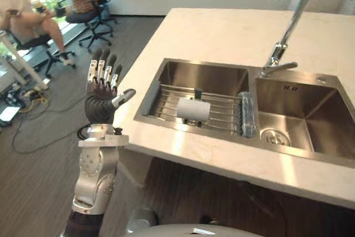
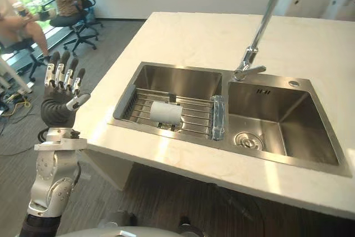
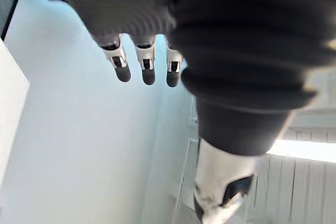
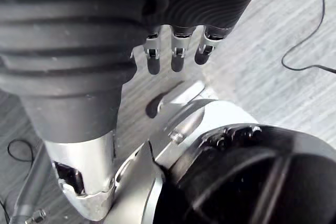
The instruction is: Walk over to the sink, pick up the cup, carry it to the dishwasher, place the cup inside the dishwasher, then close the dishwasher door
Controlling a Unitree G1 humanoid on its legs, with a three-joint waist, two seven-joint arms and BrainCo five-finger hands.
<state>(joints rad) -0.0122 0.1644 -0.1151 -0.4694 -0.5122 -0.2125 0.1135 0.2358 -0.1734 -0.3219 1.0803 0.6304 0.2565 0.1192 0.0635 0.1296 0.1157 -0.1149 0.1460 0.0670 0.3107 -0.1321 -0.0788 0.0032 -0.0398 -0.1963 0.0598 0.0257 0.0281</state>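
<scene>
While the white round cup lies on its side on the wire rack in the left bowl of the shiny steel sink, L hand is up left of the pale stone counter, fingers straight & apart, empty. R hand hangs over grey wood floor, fingers loose, empty.

The sink is brushed metal, the faucet polished metal, the countertop smooth and glossy, the cup matt.
</scene>
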